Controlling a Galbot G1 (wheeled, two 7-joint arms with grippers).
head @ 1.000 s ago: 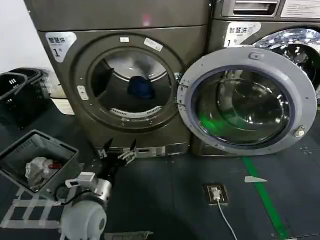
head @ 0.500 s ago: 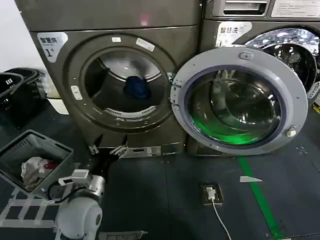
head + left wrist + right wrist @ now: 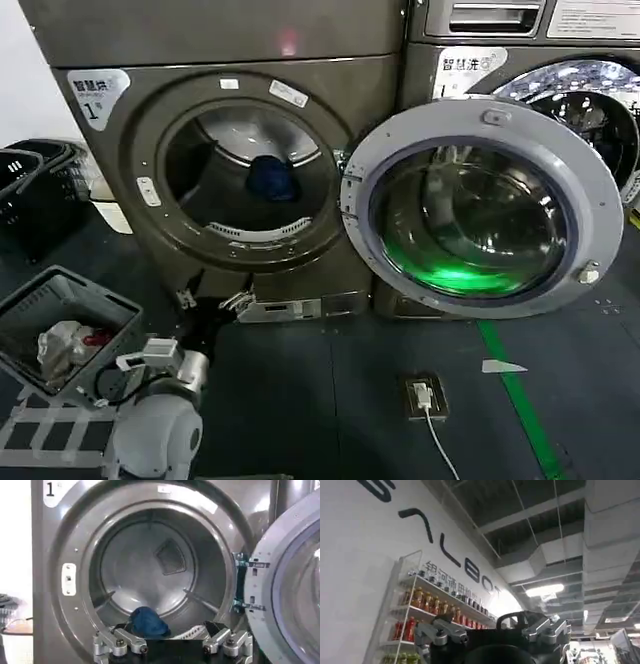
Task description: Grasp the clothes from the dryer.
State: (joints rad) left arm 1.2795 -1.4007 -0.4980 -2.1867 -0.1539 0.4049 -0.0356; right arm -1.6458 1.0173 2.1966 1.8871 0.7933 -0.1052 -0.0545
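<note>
One blue garment [image 3: 272,178] is all I can see in the dryer [image 3: 230,150]: a soft, rounded bundle of dark blue cloth lying on the floor of the drum, just behind the lip of the round opening, a little above the centre of the head view. It has no clear long axis; it is bunched into a lump, slightly wider than tall.

From my left gripper [image 3: 212,300], which hangs low in the lower left of the head view in front of the dryer's base panel, the bundle lies up and forward, through the opening. In the left wrist view the cloth [image 3: 148,622] sits almost centred between my two spread fingers [image 3: 120,644], so the line is good, but I judge there is a fair reach ahead. Those jaws are released and hold nothing. My left arm is plainly the nearer one.

My right gripper [image 3: 492,635] points up at a ceiling and a shelf of bottles [image 3: 412,615], parked away from the work, jaws apart and empty.

The drum is smooth grey metal with raised ribs and a mesh vent on its back wall. The door [image 3: 480,205] stands swung wide to the right, a grey ring round dark glass. A grey basket [image 3: 70,330] with crumpled clothes sits at lower left.
</note>
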